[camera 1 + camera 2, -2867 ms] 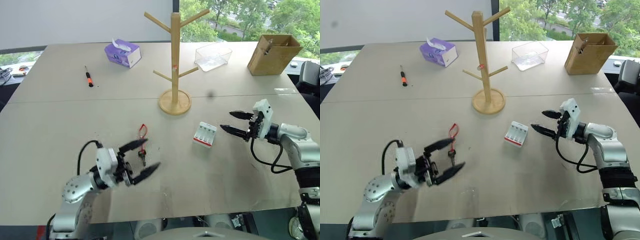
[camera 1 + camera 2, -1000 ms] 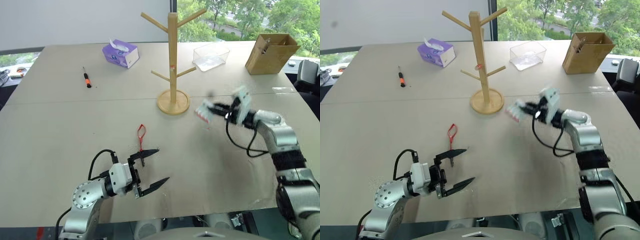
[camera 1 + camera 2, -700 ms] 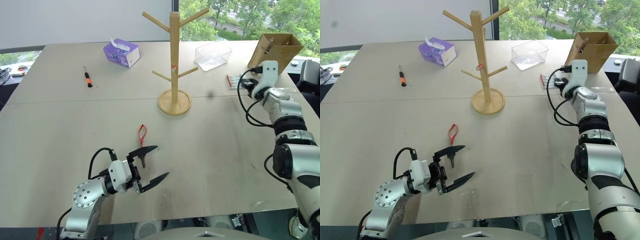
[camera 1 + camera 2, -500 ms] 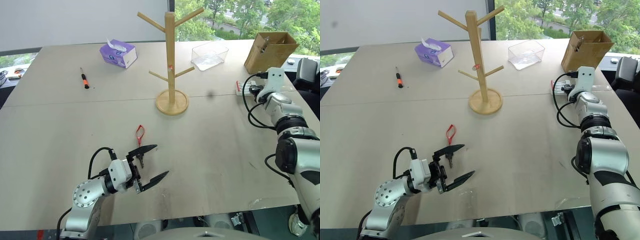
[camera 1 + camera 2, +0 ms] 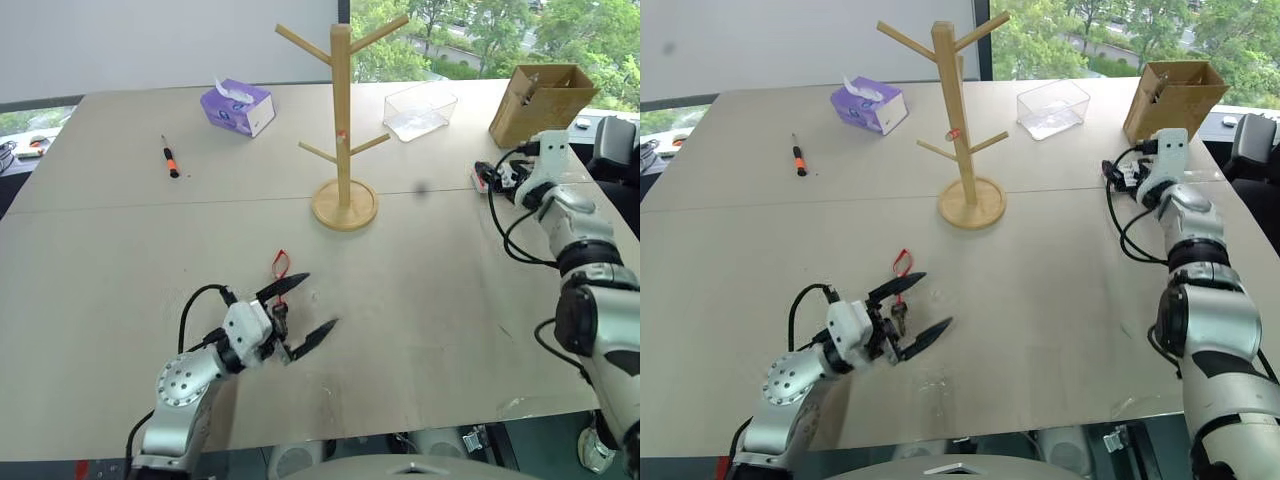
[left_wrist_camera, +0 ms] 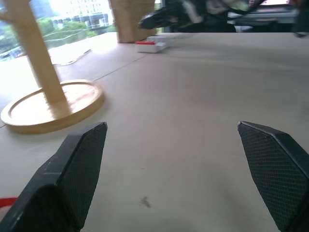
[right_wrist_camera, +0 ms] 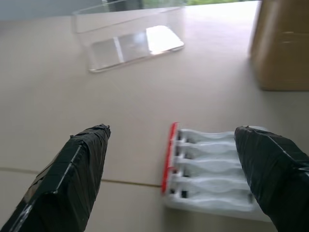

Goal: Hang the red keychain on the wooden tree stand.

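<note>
Both grippers are standing wide open and holding nothing, with the red keychain lying on the table in front of the wooden tree stand.

Taking the wooden tree stand (image 5: 343, 120) as landmark: far to its left an orange-handled screwdriver (image 5: 171, 157) and a purple tissue box (image 5: 238, 106) are sitting toward the table's (image 5: 90, 260) back edge. Nearer the front edge, left of the stand's base, the left gripper (image 5: 303, 312) is hovering with its jaws spread wide, the red keychain (image 5: 280, 264) lying just beside its upper finger, seemingly untouched. Bare tabletop is stretching between keychain and base. Right of the stand, a clear tray (image 5: 420, 110) and a cardboard box (image 5: 544, 104) are sitting; the right gripper (image 7: 169, 179) is gaping over a white battery pack (image 7: 210, 171) near the right edge.
</note>
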Motion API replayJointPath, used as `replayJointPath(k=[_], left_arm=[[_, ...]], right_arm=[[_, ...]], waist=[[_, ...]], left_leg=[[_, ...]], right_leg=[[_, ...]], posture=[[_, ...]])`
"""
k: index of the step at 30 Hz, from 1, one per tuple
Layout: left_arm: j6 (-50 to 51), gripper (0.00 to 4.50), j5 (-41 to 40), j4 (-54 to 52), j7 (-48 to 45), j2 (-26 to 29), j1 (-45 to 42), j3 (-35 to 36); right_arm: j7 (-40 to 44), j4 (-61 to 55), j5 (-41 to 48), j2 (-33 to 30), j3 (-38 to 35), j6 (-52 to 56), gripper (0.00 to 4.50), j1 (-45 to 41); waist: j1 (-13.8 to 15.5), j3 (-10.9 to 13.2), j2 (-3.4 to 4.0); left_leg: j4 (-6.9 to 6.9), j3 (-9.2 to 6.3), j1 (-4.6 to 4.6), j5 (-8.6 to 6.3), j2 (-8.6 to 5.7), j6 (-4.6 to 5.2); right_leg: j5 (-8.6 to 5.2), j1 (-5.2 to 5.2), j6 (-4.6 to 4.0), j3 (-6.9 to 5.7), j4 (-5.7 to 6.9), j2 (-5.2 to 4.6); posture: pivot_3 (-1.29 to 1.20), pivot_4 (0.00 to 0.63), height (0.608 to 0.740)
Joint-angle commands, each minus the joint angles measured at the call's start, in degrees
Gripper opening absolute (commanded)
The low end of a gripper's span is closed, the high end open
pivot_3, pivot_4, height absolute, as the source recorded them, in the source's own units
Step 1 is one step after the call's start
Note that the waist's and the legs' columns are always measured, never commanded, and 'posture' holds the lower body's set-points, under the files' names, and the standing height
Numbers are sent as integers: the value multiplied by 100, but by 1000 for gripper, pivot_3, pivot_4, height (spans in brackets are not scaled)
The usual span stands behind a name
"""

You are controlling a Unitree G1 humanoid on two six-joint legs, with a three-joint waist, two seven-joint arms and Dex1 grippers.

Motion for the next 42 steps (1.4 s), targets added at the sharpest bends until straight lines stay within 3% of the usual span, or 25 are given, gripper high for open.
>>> replayJointPath(k=[1, 6, 9, 21, 31, 42], left_arm=[[1404, 4500, -247, -1166, 1725, -615, 111, 267], [3053, 4500, 200, -2529, 3339, -1148, 481, 175], [3988, 4500, 202, -3074, 3998, -1361, 554, 228], [6776, 4500, 53, -3927, 5230, -1778, 5, 527], [7477, 4500, 279, -3700, 5205, -1522, -438, 320], [7790, 4500, 322, -3402, 5122, -1655, -687, 478]], right_arm=[[2071, -2730, 635, -246, 387, -412, 4447, 1562], [3298, -4694, 928, -648, 794, -591, 4447, 3276], [3731, -5230, 1095, -719, 885, -887, 4447, 3867], [4578, -5285, 1330, -813, 1032, -1685, 4447, 4367], [4478, -5377, 1379, -793, 1131, -1817, 4447, 4450], [4265, -5734, 1458, -800, 1115, -1684, 4447, 4669]], waist=[[82, -2, -2], [87, -2, 0], [91, -4, -5], [120, -3, -8], [130, -3, -9], [156, -4, -9]], left_leg=[[0, -13, -5, -1, 1, 1], [2, -19, -1, -4, -5, 5], [7, -20, 10, -4, -5, 5], [14, -39, 11, -2, -10, 2], [16, -39, 12, -1, -12, 0], [17, -39, 12, 1, -12, -2]], right_leg=[[-1, 5, 1, -2, -6, -5], [-2, 8, 4, -6, 0, -13], [-3, 15, 5, -10, -1, -5], [-3, 20, 1, -10, -1, 14], [-3, 21, 0, -9, 1, 13], [-3, 21, 0, -8, 1, 12]], posture=[[0, 150, 740], [0, 150, 740], [0, 150, 740], [0, 150, 740], [0, 150, 740], [0, 150, 740]])
